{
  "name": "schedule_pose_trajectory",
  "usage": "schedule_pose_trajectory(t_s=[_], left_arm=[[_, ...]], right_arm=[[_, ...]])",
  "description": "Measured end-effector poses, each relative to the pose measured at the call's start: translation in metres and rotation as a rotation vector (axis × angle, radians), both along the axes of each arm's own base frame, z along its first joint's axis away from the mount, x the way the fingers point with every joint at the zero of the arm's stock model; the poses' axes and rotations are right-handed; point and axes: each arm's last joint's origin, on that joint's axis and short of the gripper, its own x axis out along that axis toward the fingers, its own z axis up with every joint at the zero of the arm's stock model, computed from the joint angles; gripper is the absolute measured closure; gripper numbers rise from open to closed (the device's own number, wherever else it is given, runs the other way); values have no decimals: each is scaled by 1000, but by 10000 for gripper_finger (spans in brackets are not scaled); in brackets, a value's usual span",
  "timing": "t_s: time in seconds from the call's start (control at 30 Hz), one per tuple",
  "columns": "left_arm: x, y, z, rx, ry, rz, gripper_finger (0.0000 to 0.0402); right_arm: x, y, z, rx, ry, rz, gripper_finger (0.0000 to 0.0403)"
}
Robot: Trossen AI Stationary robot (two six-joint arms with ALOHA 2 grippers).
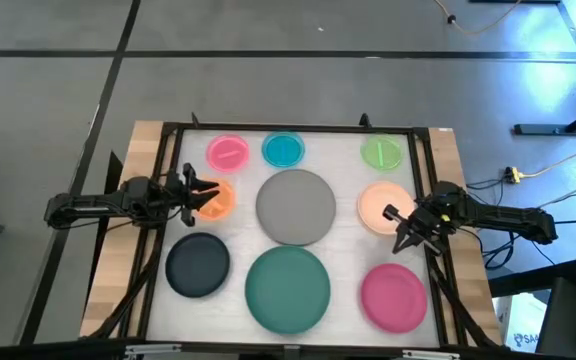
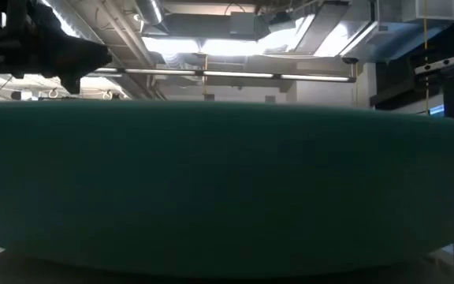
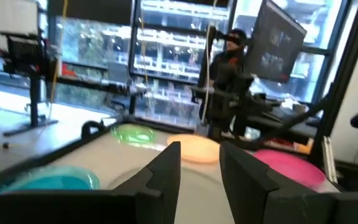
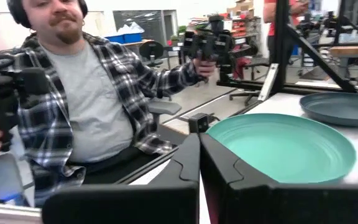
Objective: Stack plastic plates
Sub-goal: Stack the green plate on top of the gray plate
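I can't read any words or labels on the plates or the arms.

Nine plates lie spread out on the white table (image 1: 343, 255), none on top of another. Along the far edge sit the small pink plate (image 1: 228, 153), the small blue plate (image 1: 284, 150) and the small green plate (image 1: 381, 152). In the middle row are the small orange plate (image 1: 218, 199), the big grey plate (image 1: 295, 206) and the peach plate (image 1: 382, 207). Along the near edge are the black plate (image 1: 197, 264), the big teal plate (image 1: 287, 289) and the magenta plate (image 1: 393, 297). Thin strips of bare table run between them.

The left gripper (image 1: 200, 193) is over the orange plate by the left edge. Its fingers (image 3: 165, 171) are a little apart with nothing between them.

The right gripper (image 1: 402, 230) is by the near rim of the peach plate, close to the right edge. Its fingers (image 4: 185, 163) are pressed together and hold nothing.

A black frame (image 1: 298, 128) runs around the table. A person in a checked shirt (image 4: 73, 99) sits past the near edge, holding black handles.
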Motion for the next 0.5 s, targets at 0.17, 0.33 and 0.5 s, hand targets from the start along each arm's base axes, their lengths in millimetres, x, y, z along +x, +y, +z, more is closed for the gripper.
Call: schedule_pose_trajectory(t_s=[0.17,0.33,0.5], left_arm=[[-3,2,12,-4,-129,66,296],[-9,3,25,56,-251,136,296],[-11,4,28,59,-289,176,296]], right_arm=[[3,-3,1,0,-20,-141,400],[6,-9,6,94,-12,-380,400],[9,-17,6,139,-12,-694,400]])
